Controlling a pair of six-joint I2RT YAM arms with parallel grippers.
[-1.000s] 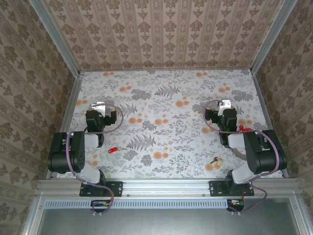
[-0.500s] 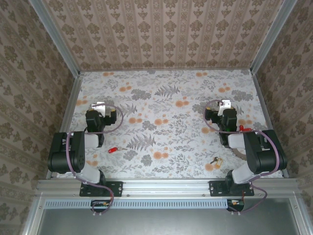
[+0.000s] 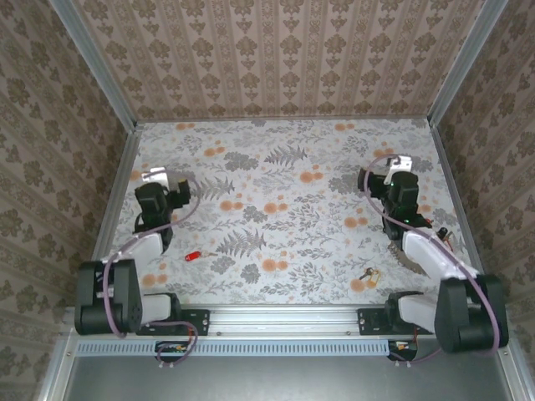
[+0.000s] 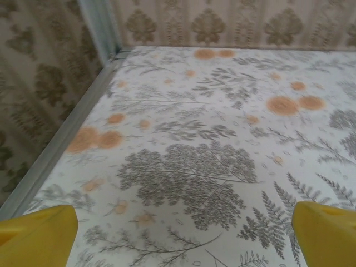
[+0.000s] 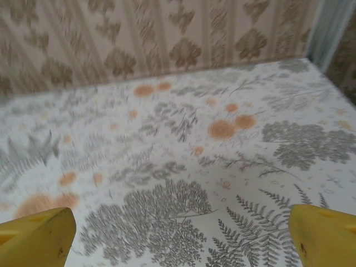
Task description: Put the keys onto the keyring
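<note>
Task at start, no key threaded: L end effector (image 3: 156, 179) & R end effector (image 3: 398, 168) both wide open, empty, over desk (image 3: 284, 163); red key (image 3: 194, 256) near-left, brass key (image 3: 368, 274) near-right, keyring (image 3: 408, 257) part-hidden beside R arm.

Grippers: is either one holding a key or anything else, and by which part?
Nothing is held. The left gripper and right gripper both stand open over the table; the red key lies loose on it.

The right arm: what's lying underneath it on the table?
A grey curved sliver of the keyring peeks out beside the right arm; the rest is covered, so whatever else lies beneath cannot be seen.
</note>
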